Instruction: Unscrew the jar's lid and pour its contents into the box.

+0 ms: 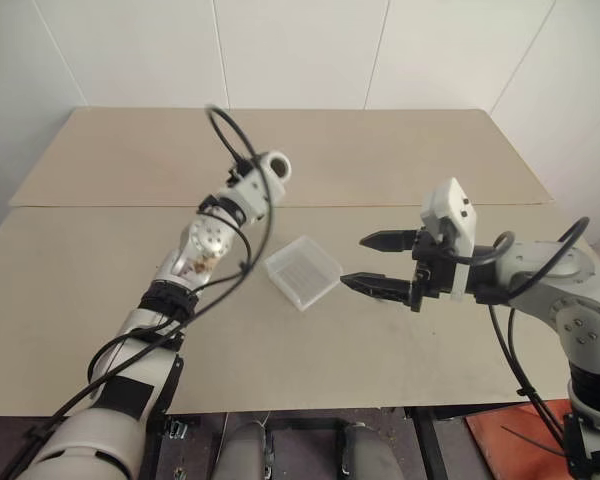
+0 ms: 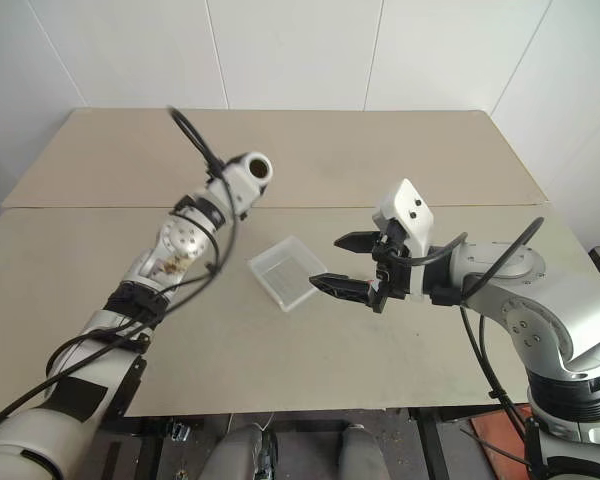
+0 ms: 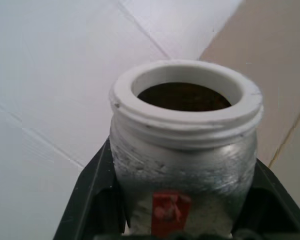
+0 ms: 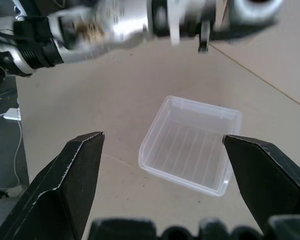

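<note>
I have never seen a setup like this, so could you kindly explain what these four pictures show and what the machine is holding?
It is a humanoid robot with two arms. Two pictures come from its head camera, looking down over a beige table; the other two come from cameras on its wrists. The left gripper is shut on a jar with its mouth uncovered, raised above the table. The right gripper is open and holds nothing. A clear plastic box lies on the table between the arms; it looks empty.

The clear, shallow square plastic box (image 1: 303, 271) lies at the middle of the beige table (image 1: 400, 160), bare tabletop all round it. At its three o'clock the wide-open black-fingered right gripper (image 1: 376, 262) blocks approach; at ten o'clock the raised left arm (image 1: 215, 235) does.
</note>
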{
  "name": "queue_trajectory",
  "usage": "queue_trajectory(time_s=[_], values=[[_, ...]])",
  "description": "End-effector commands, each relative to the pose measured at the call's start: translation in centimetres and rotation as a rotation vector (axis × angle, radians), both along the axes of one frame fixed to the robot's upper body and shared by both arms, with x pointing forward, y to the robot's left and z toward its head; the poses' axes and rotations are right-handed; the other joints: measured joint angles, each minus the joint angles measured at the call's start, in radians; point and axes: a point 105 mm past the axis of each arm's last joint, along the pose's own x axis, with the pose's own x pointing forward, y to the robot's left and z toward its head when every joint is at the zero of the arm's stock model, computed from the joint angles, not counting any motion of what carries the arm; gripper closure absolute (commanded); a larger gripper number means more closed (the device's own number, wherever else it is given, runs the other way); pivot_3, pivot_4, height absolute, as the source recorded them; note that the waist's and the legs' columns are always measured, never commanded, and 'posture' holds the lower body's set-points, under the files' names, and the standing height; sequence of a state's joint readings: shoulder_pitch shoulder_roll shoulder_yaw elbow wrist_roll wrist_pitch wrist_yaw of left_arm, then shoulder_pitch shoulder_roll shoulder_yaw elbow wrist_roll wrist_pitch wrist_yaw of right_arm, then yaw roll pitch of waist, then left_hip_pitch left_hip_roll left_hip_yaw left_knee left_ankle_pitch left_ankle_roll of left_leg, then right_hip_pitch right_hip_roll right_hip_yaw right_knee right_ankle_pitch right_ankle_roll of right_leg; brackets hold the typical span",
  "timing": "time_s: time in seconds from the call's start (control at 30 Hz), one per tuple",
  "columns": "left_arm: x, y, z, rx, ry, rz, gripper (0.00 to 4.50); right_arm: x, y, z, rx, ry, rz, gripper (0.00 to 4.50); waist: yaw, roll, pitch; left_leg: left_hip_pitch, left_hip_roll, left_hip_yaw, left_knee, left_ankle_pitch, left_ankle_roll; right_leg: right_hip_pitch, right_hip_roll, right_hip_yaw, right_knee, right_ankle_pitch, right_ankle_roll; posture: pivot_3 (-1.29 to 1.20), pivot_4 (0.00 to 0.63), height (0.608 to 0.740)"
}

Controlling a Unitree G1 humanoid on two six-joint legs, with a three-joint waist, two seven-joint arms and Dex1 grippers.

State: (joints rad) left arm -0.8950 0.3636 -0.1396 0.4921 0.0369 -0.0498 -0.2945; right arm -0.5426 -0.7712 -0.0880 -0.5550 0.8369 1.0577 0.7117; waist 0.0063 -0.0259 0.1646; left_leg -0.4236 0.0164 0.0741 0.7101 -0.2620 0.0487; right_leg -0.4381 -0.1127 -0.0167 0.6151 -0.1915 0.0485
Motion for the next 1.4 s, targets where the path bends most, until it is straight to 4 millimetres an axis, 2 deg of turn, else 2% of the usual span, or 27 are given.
queue_trajectory(time_s=[0.03, 0.17, 0.3, 0.47, 0.6, 0.67, 0.7, 0.77, 0.8, 0.83, 0.9, 1.0, 1.13, 1.4], values=[[-0.9, 0.5, 1.9, -0.165, 0.129, -0.014, 2.46, 0.0, 0.1, 1.0, 0.033, -0.055, 0.003, 0.05, -0.002, 0.000, 0.000, 0.000, 0.000, -0.001, 0.000, 0.000, 0.000, 0.000, 0.000, 0.000, 0.000, 0.000, 0.000, 0.00, 0.150, 0.740], [-1.6, 1.6, 0.8, -0.451, 0.386, -0.090, 2.46, -0.1, 0.6, 0.9, 0.050, -0.052, 0.008, 0.05, -0.005, 0.000, 0.000, 0.002, -0.001, -0.003, 0.001, -0.003, 0.005, 0.002, 0.001, 0.001, 0.001, 0.000, 0.001, 0.00, 0.150, 0.740], [-2.4, 1.8, 0.1, -0.488, 0.395, -0.067, 2.46, -0.2, 0.9, 1.0, 0.053, -0.055, 0.014, 0.05, -0.006, 0.000, 0.000, 0.003, -0.001, -0.004, 0.001, -0.003, 0.005, 0.002, 0.001, 0.001, 0.002, 0.000, 0.001, 0.00, 0.150, 0.740], [-2.5, 2.2, -0.7, -0.472, 0.406, -0.026, 2.46, -0.2, 0.9, 1.1, 0.053, -0.058, 0.013, 0.05, 0.003, 0.000, 0.000, 0.003, -0.002, -0.004, 0.001, -0.003, 0.005, 0.003, 0.001, 0.001, 0.002, 0.000, 0.000, 0.00, 0.150, 0.740], [-2.6, 2.0, 0.2, -0.259, 0.201, 0.025, 2.46, -0.2, 0.9, 1.0, 0.050, -0.059, 0.012, 0.05, 0.004, 0.000, 0.000, 0.003, -0.002, -0.004, 0.001, -0.003, 0.005, 0.003, 0.001, 0.001, 0.001, 0.001, 0.000, 0.00, 0.150, 0.740], [-3.4, 0.8, 1.4, 0.156, -0.128, 0.075, 2.46, -0.2, 0.9, 1.0, 0.038, -0.062, 0.009, 0.05, 0.005, 0.000, 0.000, 0.003, -0.002, -0.004, 0.001, -0.003, 0.005, 0.003, 0.001, 0.001, 0.001, 0.001, 0.000, 0.00, 0.150, 0.740], [-3.9, -0.1, 1.3, 0.376, -0.288, 0.067, 2.46, -0.2, 0.8, 0.9, 0.034, -0.064, 0.007, 0.05, 0.005, 0.000, 0.000, 0.003, -0.002, -0.004, 0.000, -0.003, 0.004, 0.003, 0.001, 0.001, 0.000, 0.001, 0.000, 0.00, 0.150, 0.740], [-4.5, -1.2, 0.6, 0.648, -0.493, 0.032, 2.46, -0.2, 0.8, 0.9, 0.028, -0.066, 0.005, 0.05, 0.006, 0.000, 0.000, 0.004, -0.002, -0.002, 0.000, -0.003, 0.004, 0.003, 0.001, 0.001, -0.002, 0.001, 0.000, 0.00, 0.150, 0.740], [-4.7, -2.0, 0.0, 0.906, -0.696, 0.032, 2.46, -0.1, 0.8, 1.0, 0.026, -0.073, 0.004, 0.05, 0.006, 0.001, 0.000, 0.004, -0.002, -0.002, 0.000, -0.003, 0.004, 0.003, 0.001, 0.001, -0.002, 0.001, 0.000, 0.00, 0.150, 0.740], [-4.8, -2.3, -0.7, 1.094, -0.849, -0.001, 2.46, 0.0, 0.8, 1.1, 0.024, -0.079, 0.003, 0.05, 0.009, 0.001, -0.001, 0.004, -0.002, -0.002, 0.000, -0.003, 0.005, 0.003, 0.000, 0.001, -0.002, 0.001, -0.001, 0.00, 0.150, 0.740], [-4.8, -2.3, -1.9, 1.310, -1.038, -0.075, 2.46, 0.1, 0.8, 1.3, 0.024, -0.090, 0.004, 0.05, 0.013, 0.000, 0.000, 0.002, -0.002, -0.001, 0.001, -0.004, 0.006, 0.004, 0.000, -0.002, -0.002, 0.002, -0.001, 0.00, 0.150, 0.740], [-4.6, -2.7, -2.1, 1.431, -1.221, -0.133, 2.46, 0.2, 0.8, 1.5, 0.026, -0.104, 0.005, 0.05, 0.013, 0.000, 0.000, 0.002, -0.002, 0.005, 0.000, -0.004, 0.006, 0.003, 0.000, -0.001, -0.001, 0.002, 0.000, 0.00, 0.150, 0.740], [-4.6, -4.2, -2.0, 1.461, -1.352, -0.175, 2.46, 0.2, 0.8, 1.9, 0.041, -0.120, -0.006, 0.05, 0.015, 0.000, 0.000, 0.000, -0.001, 0.007, 0.000, -0.004, 0.006, 0.001, 0.000, -0.001, -0.001, 0.002, 0.000, 0.00, 0.150, 0.740], [-5.0, -5.0, -2.6, 1.443, -1.403, -0.205, 2.46, -0.1, 0.8, 1.8, 0.057, -0.124, -0.016, 0.05, 0.007, 0.000, 0.000, -0.001, 0.000, 0.008, 0.000, -0.004, 0.006, 0.000, 0.000, -0.001, -0.001, 0.002, 0.001, 0.00, 0.150, 0.740]])
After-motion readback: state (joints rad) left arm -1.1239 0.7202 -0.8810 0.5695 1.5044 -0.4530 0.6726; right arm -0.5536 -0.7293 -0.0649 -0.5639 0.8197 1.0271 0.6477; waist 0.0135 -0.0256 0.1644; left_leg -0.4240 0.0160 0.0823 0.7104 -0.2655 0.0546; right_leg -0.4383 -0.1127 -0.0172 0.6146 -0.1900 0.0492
